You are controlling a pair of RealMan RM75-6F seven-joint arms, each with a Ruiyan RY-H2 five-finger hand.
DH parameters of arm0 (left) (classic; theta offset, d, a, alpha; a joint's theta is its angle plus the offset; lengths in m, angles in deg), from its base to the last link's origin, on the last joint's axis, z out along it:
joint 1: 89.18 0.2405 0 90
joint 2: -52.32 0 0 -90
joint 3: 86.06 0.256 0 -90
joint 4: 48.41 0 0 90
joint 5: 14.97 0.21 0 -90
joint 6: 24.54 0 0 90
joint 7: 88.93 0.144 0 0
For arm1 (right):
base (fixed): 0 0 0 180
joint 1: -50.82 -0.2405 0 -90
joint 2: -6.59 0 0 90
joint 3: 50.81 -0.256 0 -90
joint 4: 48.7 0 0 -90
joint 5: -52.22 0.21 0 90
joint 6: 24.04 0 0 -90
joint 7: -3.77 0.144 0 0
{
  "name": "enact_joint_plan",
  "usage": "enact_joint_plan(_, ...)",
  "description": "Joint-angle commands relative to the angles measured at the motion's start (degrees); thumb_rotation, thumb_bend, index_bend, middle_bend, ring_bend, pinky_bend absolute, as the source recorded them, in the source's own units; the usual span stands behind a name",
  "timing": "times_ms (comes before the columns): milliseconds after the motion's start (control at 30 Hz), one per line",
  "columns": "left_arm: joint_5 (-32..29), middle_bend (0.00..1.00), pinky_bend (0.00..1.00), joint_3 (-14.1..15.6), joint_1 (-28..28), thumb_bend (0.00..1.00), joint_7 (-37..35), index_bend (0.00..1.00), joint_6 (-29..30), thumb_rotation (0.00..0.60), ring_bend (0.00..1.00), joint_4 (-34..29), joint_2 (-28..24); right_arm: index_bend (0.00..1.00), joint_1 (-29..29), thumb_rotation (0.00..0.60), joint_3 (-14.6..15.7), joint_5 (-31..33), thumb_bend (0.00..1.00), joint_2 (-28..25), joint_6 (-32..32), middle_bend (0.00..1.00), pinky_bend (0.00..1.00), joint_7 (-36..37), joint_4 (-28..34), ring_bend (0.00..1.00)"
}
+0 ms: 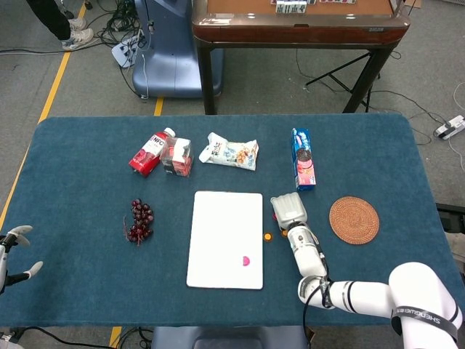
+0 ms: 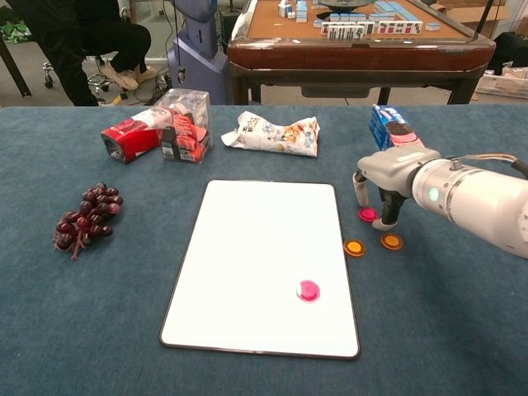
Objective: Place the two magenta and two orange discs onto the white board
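The white board [image 2: 264, 247] lies flat in the middle of the table, with one magenta disc [image 2: 308, 289] on its lower right part. Just off the board's right edge, the second magenta disc [image 2: 367, 214] lies on the cloth. My right hand [image 2: 394, 172] hangs over it with fingers [image 2: 360, 190] pointing down on either side, and nothing is lifted. Two orange discs [image 2: 354, 247] [image 2: 391, 241] lie on the cloth below that hand. In the head view the right hand [image 1: 289, 209] hides the loose magenta disc. My left hand [image 1: 16, 251] sits at the table's left edge, fingers apart, holding nothing.
Grapes [image 2: 82, 219] lie left of the board. A red carton [image 2: 128, 136], a clear box [image 2: 186, 115] and a snack bag [image 2: 272, 132] line the back. A blue cookie pack [image 2: 388, 124] stands behind my right hand. A woven coaster [image 1: 354, 219] sits to the right.
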Motion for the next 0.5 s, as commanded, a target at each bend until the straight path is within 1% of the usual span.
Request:
enact_joint_plan(33, 0.0, 0.47, 0.54, 0.0, 0.0, 0.03, 0.0, 0.35, 0.1, 0.600, 0.40, 0.0, 0.0, 0.40, 0.1, 0.600, 0.0, -0.1, 0.26, 0.1, 0.1, 1.00, 1.00, 0.2, -0.3, 1.00)
enact_joint_plan(500, -0.1, 0.47, 0.54, -0.1, 0.0, 0.03, 0.5, 0.35, 0.2, 0.600, 0.40, 0.1, 0.2, 0.43, 0.8, 0.600, 0.6, -2.2, 0.25, 0.8, 0.8, 1.00, 1.00, 1.4, -2.1, 1.00)
